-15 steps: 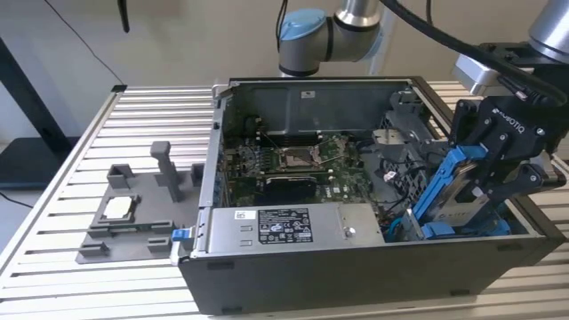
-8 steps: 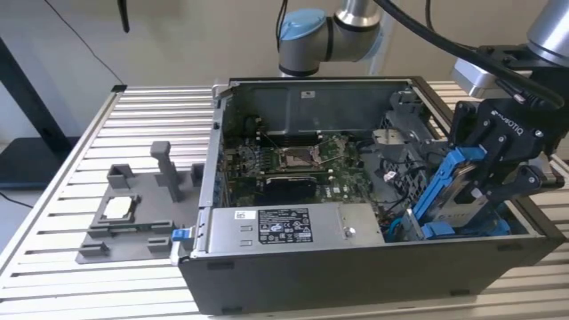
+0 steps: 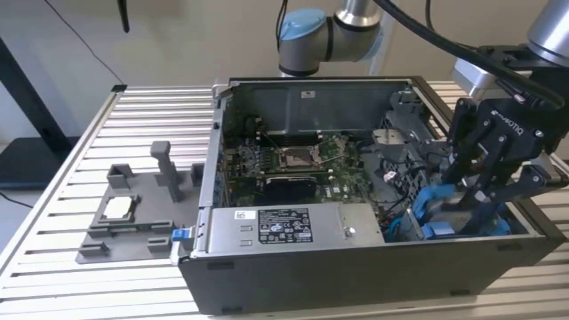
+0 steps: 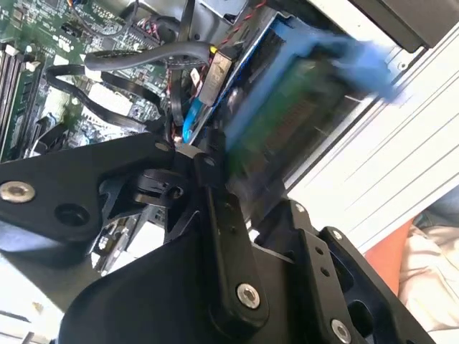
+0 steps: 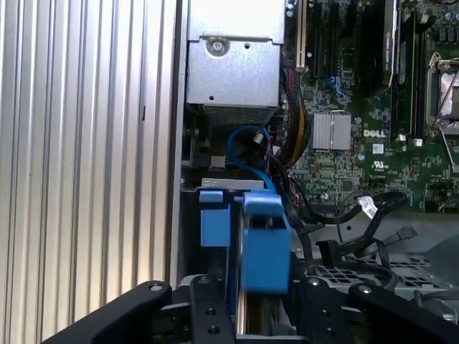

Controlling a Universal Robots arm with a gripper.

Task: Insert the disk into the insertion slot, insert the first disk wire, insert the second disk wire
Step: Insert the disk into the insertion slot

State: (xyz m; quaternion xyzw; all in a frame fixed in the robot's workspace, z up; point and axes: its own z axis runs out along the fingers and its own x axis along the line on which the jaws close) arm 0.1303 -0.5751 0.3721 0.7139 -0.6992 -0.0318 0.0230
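The arm (image 3: pixel 334 30) reached from behind the open computer case (image 3: pixel 356 267) and bent down over its corner at the exterior view's right, the tool (image 3: pixel 462 207) pointing steeply into the case. Its jaws had let go of the disk (image 3: pixel 436 200), which was going down tilted into the insertion slot (image 3: pixel 440 231), not seated. The exterior view also took in the power supply (image 3: pixel 284 227), the motherboard (image 3: pixel 302 160) and a grey fixture (image 3: pixel 124 220) on the slatted surface (image 3: pixel 160 113). The first wrist view showed the disk (image 5: pixel 265 244) edge-on between the fingers (image 5: pixel 208 315), with a blue cable (image 5: pixel 247 143) looping beyond. The second wrist view showed the disk's (image 4: pixel 301 107) green circuit-board underside.
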